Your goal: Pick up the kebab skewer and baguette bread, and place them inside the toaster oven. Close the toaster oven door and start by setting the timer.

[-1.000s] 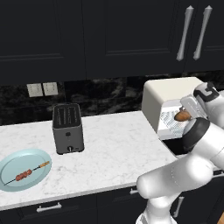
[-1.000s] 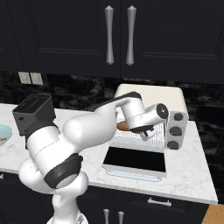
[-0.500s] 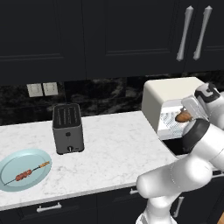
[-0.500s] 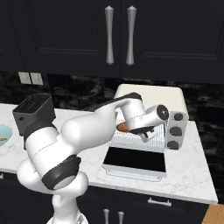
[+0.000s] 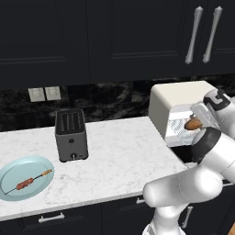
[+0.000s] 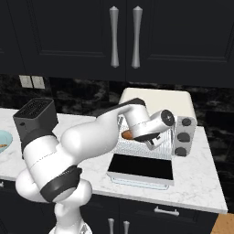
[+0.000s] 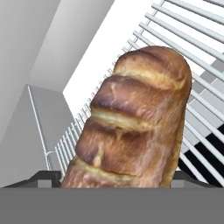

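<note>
The baguette bread [image 7: 135,118] is a golden-brown scored loaf, tilted over the wire rack [image 7: 197,48] inside the toaster oven [image 5: 176,98]. My gripper [image 7: 118,177] is shut on it, a dark fingertip [image 7: 48,177] showing on either side of its near end. From the base views the baguette bread [image 5: 193,123] [image 6: 128,135] and gripper [image 6: 139,135] sit in the oven's mouth. The toaster oven door [image 6: 141,167] lies folded down flat. The kebab skewer [image 5: 28,182] rests on a light blue plate [image 5: 39,163] at the counter's far left.
A dark grey slot toaster [image 5: 71,134] stands on the white marble counter between plate and oven. The oven's round knobs [image 6: 185,122] are on its right side. Dark cabinets hang overhead. My own arm crosses in front of the oven.
The gripper and the baguette have edged slightly lower and back toward the oven's mouth. Everything else is still.
</note>
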### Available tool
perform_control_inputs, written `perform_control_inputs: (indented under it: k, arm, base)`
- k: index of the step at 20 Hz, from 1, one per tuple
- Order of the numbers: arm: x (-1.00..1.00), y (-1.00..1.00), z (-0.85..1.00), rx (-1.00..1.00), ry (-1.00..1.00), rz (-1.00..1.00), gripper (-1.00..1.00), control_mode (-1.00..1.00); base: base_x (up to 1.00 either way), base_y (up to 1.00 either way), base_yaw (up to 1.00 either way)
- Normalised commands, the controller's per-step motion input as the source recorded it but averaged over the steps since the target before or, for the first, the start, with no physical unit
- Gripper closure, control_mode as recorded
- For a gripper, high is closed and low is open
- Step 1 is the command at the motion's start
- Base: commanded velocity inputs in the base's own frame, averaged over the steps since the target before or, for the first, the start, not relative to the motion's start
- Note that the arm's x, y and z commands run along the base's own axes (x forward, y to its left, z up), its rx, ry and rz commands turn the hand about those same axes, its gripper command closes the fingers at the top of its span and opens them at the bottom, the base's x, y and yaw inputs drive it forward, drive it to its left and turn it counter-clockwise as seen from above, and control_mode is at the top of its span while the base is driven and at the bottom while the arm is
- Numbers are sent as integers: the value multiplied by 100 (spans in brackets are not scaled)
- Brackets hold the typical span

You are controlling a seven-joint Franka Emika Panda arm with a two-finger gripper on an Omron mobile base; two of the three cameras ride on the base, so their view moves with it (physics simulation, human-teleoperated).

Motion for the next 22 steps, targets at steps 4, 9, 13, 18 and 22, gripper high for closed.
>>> perform_control_inputs:
  k: [4,9,13,18,22]
  arm:
    - [0,-1,-26,0,0,0,-100,-100]
    - [-25,-8,-20,0,0,0,-100,-100]
    - [-35,-5,-19,0,0,0,-100,-100]
    - [-37,-12,11,0,0,0,-100,-100]
    - [-51,0,38,0,0,0,-100,-100]
  base:
    - [0,0,0]
    - [0,0,0]
    - [0,0,0]
    - [0,0,0]
    - [0,0,0]
